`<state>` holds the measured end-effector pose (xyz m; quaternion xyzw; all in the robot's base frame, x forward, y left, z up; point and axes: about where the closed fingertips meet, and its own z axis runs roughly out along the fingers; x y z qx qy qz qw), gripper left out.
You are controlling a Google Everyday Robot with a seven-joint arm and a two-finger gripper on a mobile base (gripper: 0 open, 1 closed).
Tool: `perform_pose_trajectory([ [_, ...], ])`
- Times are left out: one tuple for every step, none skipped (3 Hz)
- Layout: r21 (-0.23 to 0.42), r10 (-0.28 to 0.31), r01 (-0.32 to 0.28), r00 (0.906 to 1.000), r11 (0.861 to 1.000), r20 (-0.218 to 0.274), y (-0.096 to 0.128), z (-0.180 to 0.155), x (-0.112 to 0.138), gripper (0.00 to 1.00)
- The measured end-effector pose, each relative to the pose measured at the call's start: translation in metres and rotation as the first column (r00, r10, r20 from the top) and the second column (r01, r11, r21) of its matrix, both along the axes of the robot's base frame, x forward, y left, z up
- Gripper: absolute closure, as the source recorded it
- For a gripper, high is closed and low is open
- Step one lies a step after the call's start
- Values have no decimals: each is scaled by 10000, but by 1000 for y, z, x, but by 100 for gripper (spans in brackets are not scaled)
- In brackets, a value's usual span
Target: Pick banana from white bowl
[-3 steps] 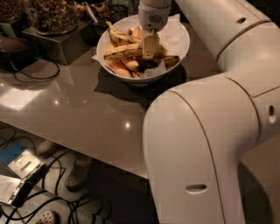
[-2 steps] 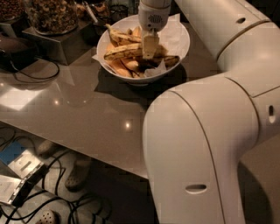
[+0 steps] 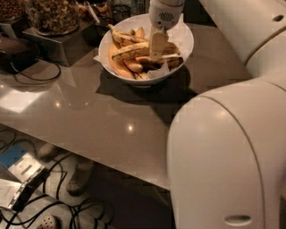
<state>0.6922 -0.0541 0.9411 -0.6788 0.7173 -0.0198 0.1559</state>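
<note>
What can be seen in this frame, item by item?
banana: one, dull yellow with brown streaks, across the bowl's middle
other bananas: several, orange-yellow, around it in the bowl
bowl: one, white, paper-lined, far side of the table
table: one, glossy grey-brown
jars: at least two, clear with brown contents, back left, one on a stand
stand: one, metal, back left
cable: one, black, on the table's left
shoes: about three, pale, on the floor
gripper: one, pale, down in the bowl at the banana
arm: one, white, fills the right
</note>
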Motion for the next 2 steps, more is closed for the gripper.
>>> perform_pose_trajectory([
  [528,-421,397,9980,9978,464,-16,20,-20,100],
  [556,-426,397,9977,9977,520,-18,23,-26,100],
])
